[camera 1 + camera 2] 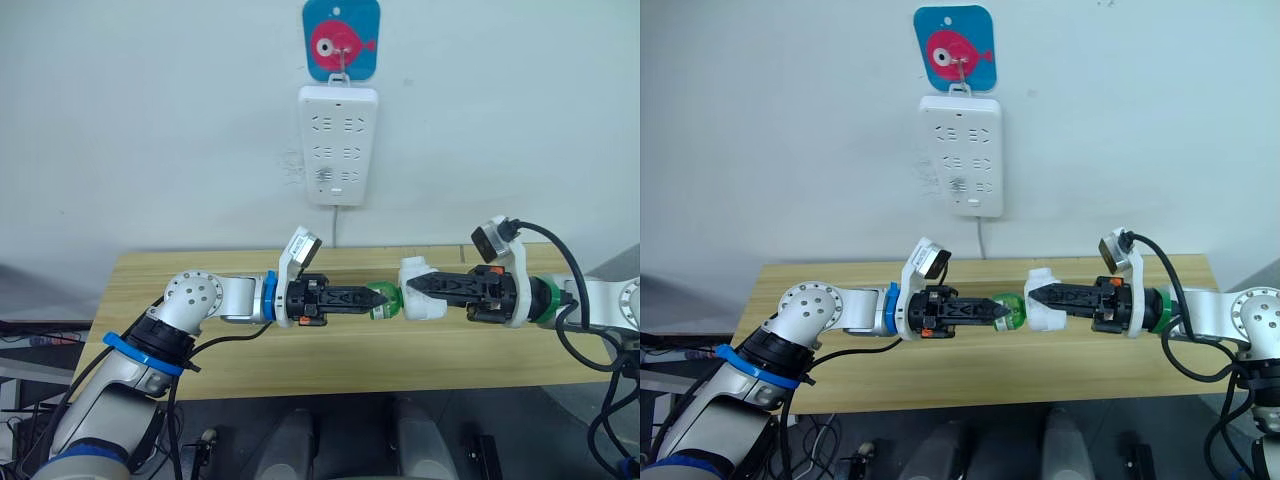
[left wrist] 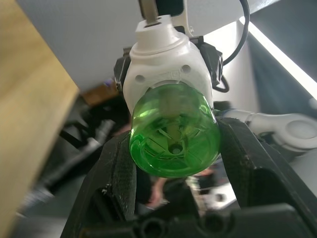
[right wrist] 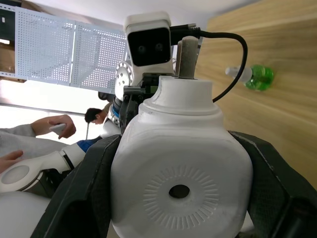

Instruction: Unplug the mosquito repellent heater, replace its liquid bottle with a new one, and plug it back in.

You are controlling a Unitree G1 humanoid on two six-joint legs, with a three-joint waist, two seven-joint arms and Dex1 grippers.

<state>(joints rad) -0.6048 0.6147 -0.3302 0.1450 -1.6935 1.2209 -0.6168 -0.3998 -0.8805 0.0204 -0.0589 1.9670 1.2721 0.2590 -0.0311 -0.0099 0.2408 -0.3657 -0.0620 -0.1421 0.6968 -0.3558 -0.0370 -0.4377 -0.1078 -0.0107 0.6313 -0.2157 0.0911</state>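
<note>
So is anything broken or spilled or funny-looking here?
Nothing looks broken or spilled. One small green plastic bottle is on the wooden table, while both grippers hold the white rounded heater with its green bottle.

Each arm is silver-grey and white, ending in a black claw of two ribbed, tapering fingers: left claw [image 1: 375, 298], right claw [image 1: 412, 285]. Small orange fittings sit at each claw's base. A white bracket on each wrist carries a boxy camera. The left arm has blue rings at wrist and elbow and a round silver joint dotted with screws; the right wrist has a green ring. Black cables loop along both arms.
</note>
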